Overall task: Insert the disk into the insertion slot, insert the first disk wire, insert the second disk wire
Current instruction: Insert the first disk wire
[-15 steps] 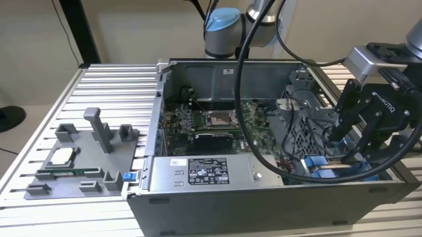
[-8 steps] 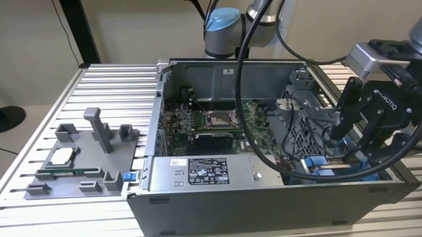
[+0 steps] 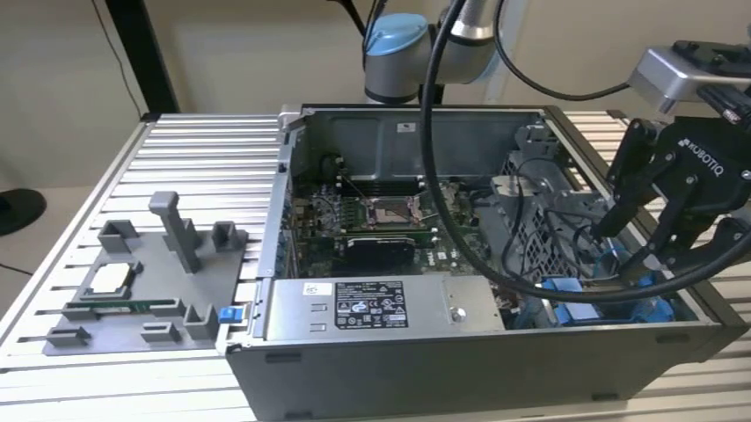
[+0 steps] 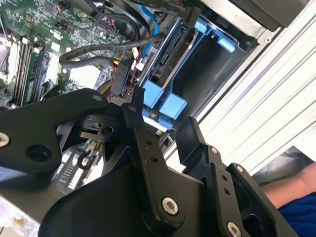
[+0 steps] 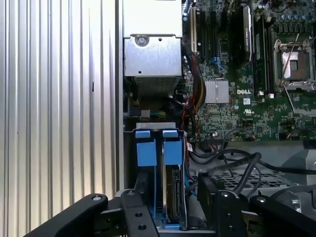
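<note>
The disk (image 5: 173, 193) stands on edge in its blue carrier inside the insertion slot (image 5: 154, 127), the bay of the drive cage (image 3: 586, 309) at the case's corner on the exterior view's right. Its silver edge and connector also face up in the second wrist view (image 4: 169, 63). My gripper (image 3: 635, 250) hangs just above that bay, open, with nothing between its black fingers (image 5: 133, 205). In both wrist views the carrier's blue tabs (image 4: 165, 101) lie between the fingers. Loose black cables (image 5: 232, 159) run beside the cage; I cannot tell whether any is plugged into the disk.
The open computer case sits on a ribbed aluminium table (image 3: 164, 149). A grey power-supply box (image 3: 369, 308) lies along its front, with the motherboard (image 3: 375, 230) behind. A grey fixture (image 3: 153, 281) stands on the exterior view's left. A person's arm (image 4: 296, 188) is beside the table.
</note>
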Tool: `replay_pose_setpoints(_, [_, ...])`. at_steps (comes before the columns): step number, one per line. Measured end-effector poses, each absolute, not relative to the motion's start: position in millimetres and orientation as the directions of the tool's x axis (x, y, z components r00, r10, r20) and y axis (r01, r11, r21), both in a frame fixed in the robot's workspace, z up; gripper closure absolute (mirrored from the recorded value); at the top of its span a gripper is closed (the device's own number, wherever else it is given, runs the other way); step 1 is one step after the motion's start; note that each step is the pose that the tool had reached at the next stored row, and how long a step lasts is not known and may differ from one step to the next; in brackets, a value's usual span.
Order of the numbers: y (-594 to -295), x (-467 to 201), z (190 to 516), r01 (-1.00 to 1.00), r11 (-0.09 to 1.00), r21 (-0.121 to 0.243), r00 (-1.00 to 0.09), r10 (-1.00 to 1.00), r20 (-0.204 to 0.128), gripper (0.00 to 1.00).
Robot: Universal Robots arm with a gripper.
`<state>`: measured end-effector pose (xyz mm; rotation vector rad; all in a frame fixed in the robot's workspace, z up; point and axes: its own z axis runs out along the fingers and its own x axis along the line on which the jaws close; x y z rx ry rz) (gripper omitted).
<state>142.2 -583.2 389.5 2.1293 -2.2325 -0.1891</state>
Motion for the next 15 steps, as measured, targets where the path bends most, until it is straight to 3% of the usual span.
replay_pose_setpoints(2, [-582.5,141.9,389.8,-0.993,0.044,0.113,-0.05,-0.998,-0.046,0.0])
replay_pose_setpoints(6, [-576.8,140.3,389.9,-0.997,0.045,0.056,-0.047,-0.998,-0.036,0.0])
replay_pose_setpoints(15, [-569.3,131.7,404.0,-0.999,0.045,0.026,-0.046,-0.998,-0.035,0.0])
